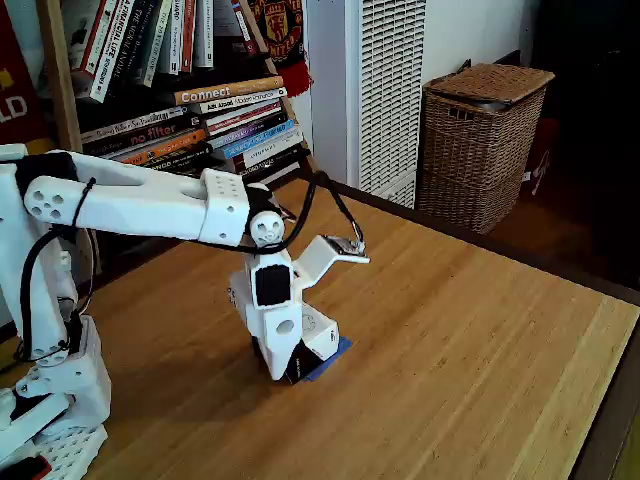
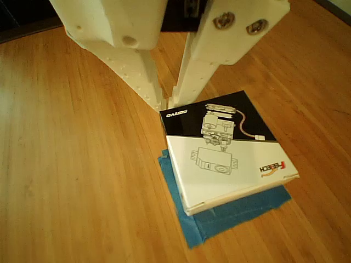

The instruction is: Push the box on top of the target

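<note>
Blue target (image 2: 241,211) edges peek out left and front beneath the box (image 2: 230,159), nearly closed jaws (image 2: 166,104) touching its corner, open wooden table (image 2: 66,181) around.

A fixed view looked down across the table from beside the arm; the other view rode close above the gripper (image 2: 166,103), both sharing the box (image 1: 318,337).

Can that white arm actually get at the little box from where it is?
Probably yes. The end effector already has its fingertips at the corner of the box, which sits over the blue target, with nothing but bare wood around it.
</note>
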You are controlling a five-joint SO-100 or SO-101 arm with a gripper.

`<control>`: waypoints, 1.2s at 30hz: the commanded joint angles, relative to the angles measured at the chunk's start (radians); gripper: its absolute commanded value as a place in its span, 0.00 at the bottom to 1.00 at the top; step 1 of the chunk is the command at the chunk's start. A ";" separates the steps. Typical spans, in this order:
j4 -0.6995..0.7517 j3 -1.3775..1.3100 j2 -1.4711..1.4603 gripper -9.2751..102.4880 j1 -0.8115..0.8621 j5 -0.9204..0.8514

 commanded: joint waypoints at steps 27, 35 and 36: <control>0.077 -0.023 0.031 0.08 -0.029 -0.025; 0.071 -0.025 0.018 0.08 -0.072 -0.018; 0.071 -0.028 0.015 0.08 -0.077 -0.020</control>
